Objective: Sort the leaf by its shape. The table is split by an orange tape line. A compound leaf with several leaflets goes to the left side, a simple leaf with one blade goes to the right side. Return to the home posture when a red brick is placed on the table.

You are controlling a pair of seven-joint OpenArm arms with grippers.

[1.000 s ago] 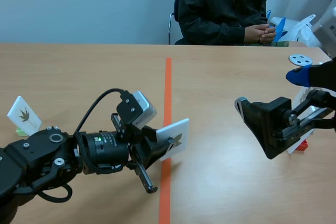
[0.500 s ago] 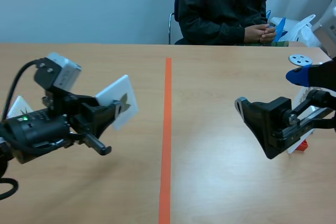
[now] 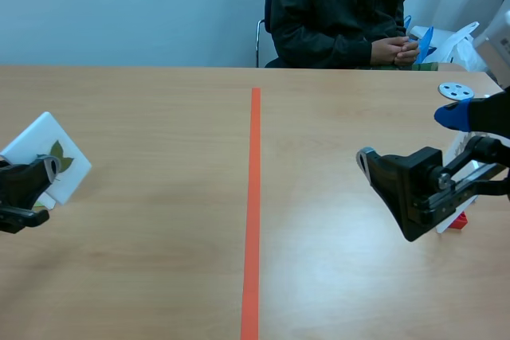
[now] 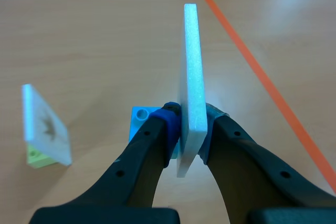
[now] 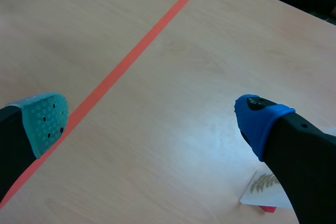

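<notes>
L end effector (image 3: pixel 40 177) at frame's far left edge, clenched on white leaf card (image 3: pixel 36 147), card upright, well left of orange tape line (image 3: pixel 253 197), R end effector (image 5: pixel 155 119) released, mid-right, over counter (image 3: pixel 159 117)

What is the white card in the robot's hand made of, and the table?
The white card looks like foam board: its thick edge is white, grainy and matte. The table looks like wood or a wood-print laminate: pale brown grain with a soft sheen.
</notes>
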